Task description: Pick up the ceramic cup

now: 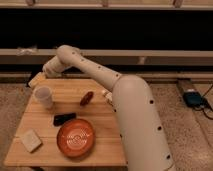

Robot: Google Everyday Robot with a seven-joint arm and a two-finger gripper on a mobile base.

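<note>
The ceramic cup (pixel 44 96) is a small off-white cylinder standing upright on the far left part of the wooden table (pixel 107 150). My arm reaches from the lower right across the table to the far left corner. The gripper (pixel 38 79) hangs at the end of it, just behind and slightly left of the cup, well above the table. It holds nothing that I can see.
An orange plate (pixel 75 137) lies at the front middle. A small black object (pixel 65 119) lies just behind the plate, a red object (pixel 86 98) lies right of the cup, and a flat pale block (pixel 31 140) sits at the front left. A blue device (pixel 193 98) lies on the floor to the right.
</note>
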